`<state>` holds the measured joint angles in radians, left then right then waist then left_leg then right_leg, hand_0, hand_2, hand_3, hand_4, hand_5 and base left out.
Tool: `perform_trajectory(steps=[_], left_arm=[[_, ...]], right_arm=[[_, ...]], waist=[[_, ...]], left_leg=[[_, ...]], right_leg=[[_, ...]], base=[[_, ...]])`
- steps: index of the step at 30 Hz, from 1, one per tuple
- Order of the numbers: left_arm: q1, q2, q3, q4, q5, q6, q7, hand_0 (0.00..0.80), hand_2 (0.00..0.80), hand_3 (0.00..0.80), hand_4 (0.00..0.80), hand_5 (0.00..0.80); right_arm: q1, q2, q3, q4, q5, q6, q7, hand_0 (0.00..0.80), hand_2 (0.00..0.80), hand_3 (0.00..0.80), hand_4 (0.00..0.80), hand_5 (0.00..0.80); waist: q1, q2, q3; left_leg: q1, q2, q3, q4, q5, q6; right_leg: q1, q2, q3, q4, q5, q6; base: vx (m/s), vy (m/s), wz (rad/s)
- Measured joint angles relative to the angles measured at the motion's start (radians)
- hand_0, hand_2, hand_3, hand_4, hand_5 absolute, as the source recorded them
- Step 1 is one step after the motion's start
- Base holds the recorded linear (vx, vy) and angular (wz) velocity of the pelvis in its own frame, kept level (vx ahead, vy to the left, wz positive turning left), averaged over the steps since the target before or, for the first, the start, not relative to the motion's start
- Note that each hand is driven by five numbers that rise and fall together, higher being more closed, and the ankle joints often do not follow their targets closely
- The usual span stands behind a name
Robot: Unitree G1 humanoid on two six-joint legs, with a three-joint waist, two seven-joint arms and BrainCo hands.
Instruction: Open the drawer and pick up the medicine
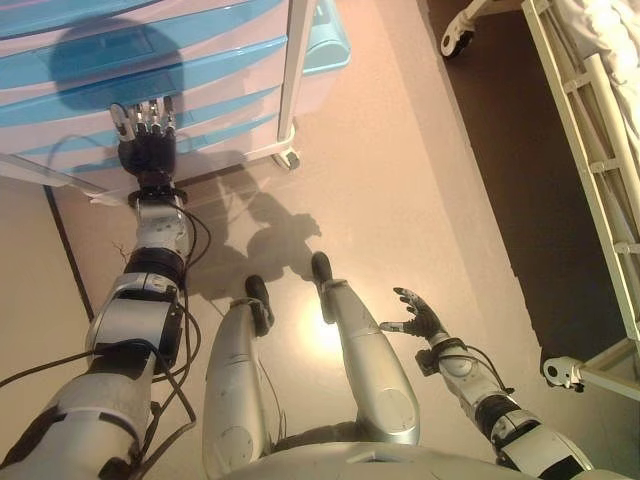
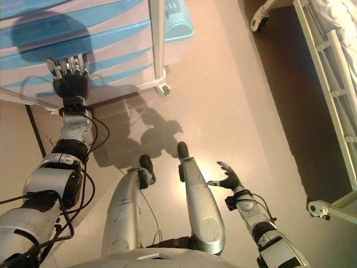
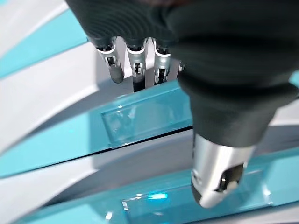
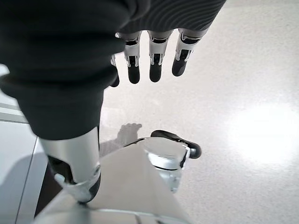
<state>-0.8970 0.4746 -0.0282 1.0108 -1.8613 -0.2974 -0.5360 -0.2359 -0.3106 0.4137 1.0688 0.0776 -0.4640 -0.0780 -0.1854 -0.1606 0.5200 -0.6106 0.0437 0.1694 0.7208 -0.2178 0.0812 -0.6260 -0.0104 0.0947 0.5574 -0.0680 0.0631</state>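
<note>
Up against the front of the drawer unit [image 1: 200,60], the left hand [image 1: 148,148] is reaching out with its fingers [image 3: 135,65] straight and apart, not wrapped around anything. The unit is a white plastic thing with see-through blue drawer fronts stacked one over another, and it's sitting on little castors on the floor [image 1: 400,180]. From the left wrist view the fingertips are hovering right at the top edge of one blue drawer front [image 3: 145,116], just above its recessed handle panel, with the thumb [image 3: 217,182] sticking out over the next drawer front [image 3: 187,200] below. Can't really tell if the fingertips are actually touching the plastic or just sitting a hair off it. All the drawers I can see are looking shut, so the medicine isn't showing anywhere; if it's in there, it's hidden behind the fronts.

Meanwhile the right hand [image 1: 417,318] is hanging low on the robot's right side, well apart from the drawers, palm loosely open and fingers relaxed, holding nothing. Its wrist view is showing bare floor and the robot's own leg and foot past the fingers [image 4: 156,65].

Over on the right a white bed frame [image 1: 590,150] on wheels is standing, partly on a darker strip of floor [image 1: 510,150].
</note>
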Motion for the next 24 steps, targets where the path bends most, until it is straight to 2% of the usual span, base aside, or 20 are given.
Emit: perform_trajectory(steps=[2, 3, 4, 5, 6, 12, 16, 18, 20, 24], left_arm=[[-0.008, 0.001, 0.000, 0.000, -0.059, 0.001, -0.027, 0.000, 0.000, 0.000, 0.000, 0.000], [-0.009, 0.000, 0.003, 0.001, -0.086, 0.005, -0.055, 0.110, 0.110, 0.110, 0.110, 0.110], [-0.009, 0.000, 0.004, 0.002, -0.109, 0.010, -0.081, 0.474, 0.474, 0.474, 0.474, 0.474], [-0.008, -0.001, 0.004, 0.002, -0.119, 0.012, -0.111, 0.750, 0.750, 0.750, 0.750, 0.750], [-0.006, -0.001, 0.004, 0.002, -0.119, 0.012, -0.154, 0.800, 0.800, 0.800, 0.800, 0.800], [0.023, -0.012, -0.003, -0.023, -0.117, 0.015, -0.216, 0.800, 0.800, 0.800, 0.800, 0.800], [0.165, -0.063, -0.007, -0.099, -0.062, 0.051, -0.221, 0.800, 0.800, 0.800, 0.800, 0.800], [0.267, -0.098, -0.007, -0.166, 0.009, 0.091, -0.221, 0.800, 0.800, 0.800, 0.800, 0.800], [0.384, -0.127, -0.008, -0.236, 0.085, 0.146, -0.219, 0.800, 0.800, 0.800, 0.800, 0.800], [0.572, -0.172, -0.007, -0.309, 0.225, 0.253, -0.219, 0.800, 0.800, 0.800, 0.800, 0.800]], right_arm=[[0.008, 0.000, 0.005, -0.012, -0.001, 0.000, -0.001, 0.000, 0.000, 0.000, 0.000, 0.000], [0.013, 0.000, 0.006, -0.018, -0.001, -0.003, -0.002, 0.000, 0.000, 0.000, 0.000, 0.000], [0.018, -0.001, 0.008, -0.018, -0.002, -0.007, -0.002, 0.000, 0.000, 0.000, 0.000, 0.000], [0.024, -0.002, 0.015, -0.018, -0.001, -0.011, -0.004, 0.000, 0.000, 0.000, 0.000, 0.000], [0.030, -0.002, 0.015, -0.020, -0.002, -0.015, -0.004, 0.000, 0.000, 0.000, 0.000, 0.000], [0.051, -0.013, 0.021, -0.035, -0.008, -0.014, -0.004, 0.000, 0.000, 0.000, 0.000, 0.000], [0.049, -0.025, 0.018, -0.042, -0.025, 0.001, -0.004, 0.000, 0.000, 0.000, 0.000, 0.000], [0.050, -0.027, 0.012, -0.048, -0.031, 0.022, -0.006, 0.000, 0.000, 0.000, 0.000, 0.000], [0.051, -0.028, -0.007, -0.051, -0.057, 0.042, -0.008, 0.000, 0.000, 0.000, 0.000, 0.000], [0.054, -0.009, -0.013, -0.075, -0.092, 0.055, -0.008, 0.000, 0.000, 0.000, 0.000, 0.000]], waist=[[-0.008, -0.002, 0.001], [-0.010, -0.004, 0.002], [-0.011, -0.006, 0.003], [-0.011, -0.008, 0.005], [-0.009, -0.012, 0.011], [-0.007, -0.007, 0.014], [0.004, -0.006, 0.014], [0.025, -0.006, 0.015], [0.050, -0.002, 0.017], [0.106, -0.002, 0.017]], left_leg=[[-0.009, 0.005, -0.001, 0.009, -0.002, 0.000], [-0.012, 0.005, -0.001, 0.010, -0.002, 0.000], [-0.013, 0.006, 0.000, 0.011, -0.002, 0.000], [-0.015, 0.006, 0.000, 0.010, -0.001, -0.001], [-0.015, 0.006, 0.000, 0.010, -0.002, -0.001], [-0.007, 0.001, -0.008, 0.001, 0.001, 0.007], [0.077, -0.029, -0.013, -0.075, 0.017, 0.009], [0.128, -0.048, -0.016, -0.138, 0.041, 0.006], [0.189, -0.068, -0.031, -0.215, 0.071, 0.001], [0.325, -0.093, -0.084, -0.370, 0.136, -0.027]], right_leg=[[-0.004, 0.004, 0.000, 0.002, 0.000, 0.000], [-0.008, 0.004, 0.000, 0.003, 0.001, 0.000], [-0.010, 0.005, 0.000, 0.003, 0.001, -0.001], [-0.012, 0.005, 0.000, 0.003, 0.002, -0.001], [-0.012, 0.005, 0.000, 0.003, 0.002, -0.002], [0.002, 0.001, -0.011, -0.002, 0.000, 0.003], [0.072, -0.029, -0.025, -0.035, -0.004, -0.003], [0.115, -0.046, -0.030, -0.071, -0.004, -0.002], [0.167, -0.062, -0.054, -0.107, -0.005, -0.003], [0.278, -0.083, -0.106, -0.171, -0.016, -0.024]], base=[[0.000, 0.000, 0.00], [0.000, 0.000, 0.00], [0.000, 0.000, 0.00], [0.000, 0.000, 0.00], [0.000, 0.000, 0.00], [-0.055, -0.039, 0.04], [-0.020, -0.041, 0.13], [-0.012, -0.047, 0.20], [-0.013, -0.079, 0.29], [-0.018, -0.092, 0.38]])
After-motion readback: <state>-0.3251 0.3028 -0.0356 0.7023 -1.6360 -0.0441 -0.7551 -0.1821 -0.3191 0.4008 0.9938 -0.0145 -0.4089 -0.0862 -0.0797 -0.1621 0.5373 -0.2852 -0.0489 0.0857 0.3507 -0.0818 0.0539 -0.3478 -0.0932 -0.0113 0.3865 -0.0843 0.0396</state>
